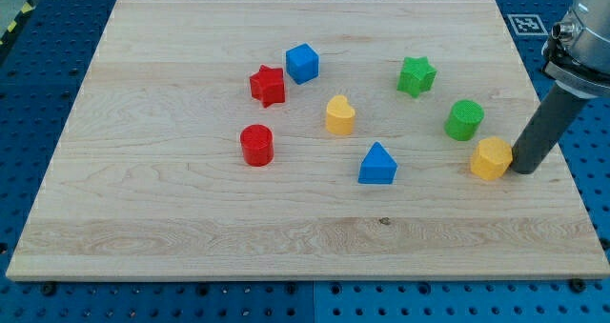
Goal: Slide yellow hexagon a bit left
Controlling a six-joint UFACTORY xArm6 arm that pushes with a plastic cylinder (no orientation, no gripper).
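Note:
The yellow hexagon lies on the wooden board near the view's right edge. My tip stands just to the right of it, touching or nearly touching its right side. The dark rod rises from there toward the view's upper right. A green cylinder sits just above and left of the hexagon. A blue triangle lies further to the hexagon's left.
A yellow heart-shaped block sits near the board's middle. A green star is at upper right. A blue cube, a red star and a red cylinder lie left of centre. The board's right edge is close to my tip.

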